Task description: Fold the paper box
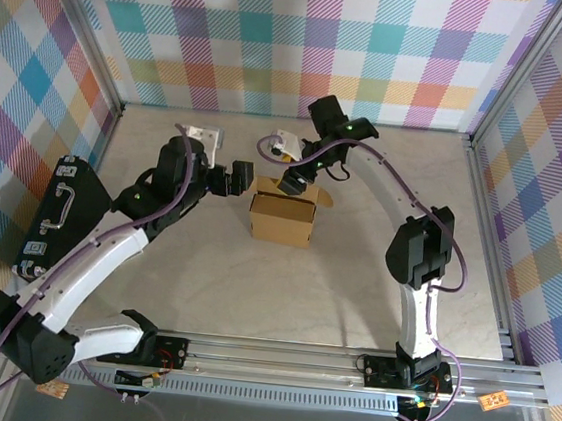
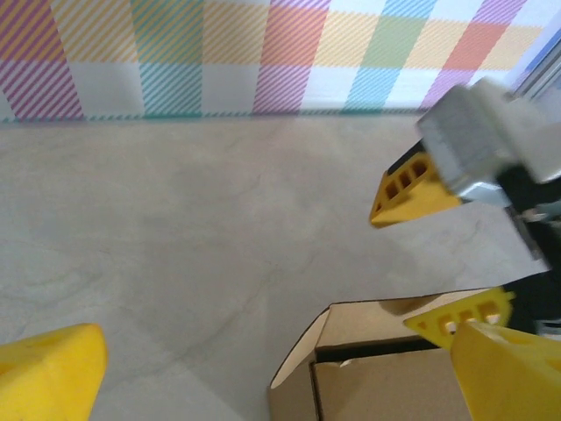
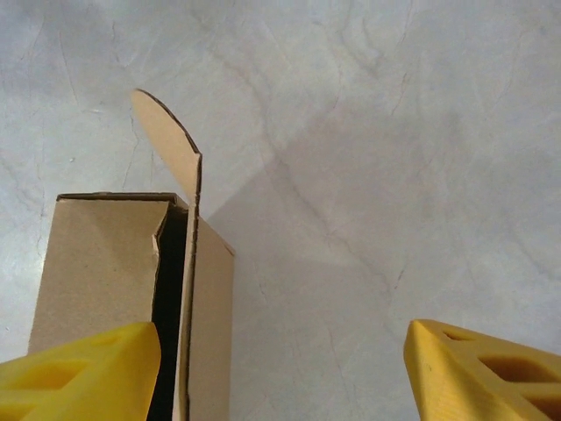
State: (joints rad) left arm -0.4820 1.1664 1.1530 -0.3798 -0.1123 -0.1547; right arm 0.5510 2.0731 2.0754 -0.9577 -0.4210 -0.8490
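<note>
The paper box (image 1: 282,221) is brown cardboard, standing mid-table as a small block with a dark open slot along its top. In the left wrist view the paper box (image 2: 394,373) sits low between my wide-apart yellow fingers (image 2: 48,368); my left gripper (image 2: 280,386) is open and holds nothing. From above, the left gripper (image 1: 247,182) hovers at the box's far left corner. My right gripper (image 1: 294,184) is over the box's far edge, open. In its wrist view the right gripper (image 3: 280,377) has one finger (image 3: 79,373) over the paper box (image 3: 110,272), whose rounded flap (image 3: 166,145) stands upright.
A black hard case with a handle (image 1: 57,215) lies along the table's left edge beside the left arm. A metal rail (image 1: 345,363) runs across the near edge. Checkered walls (image 1: 309,43) close in the pale tabletop (image 1: 354,279).
</note>
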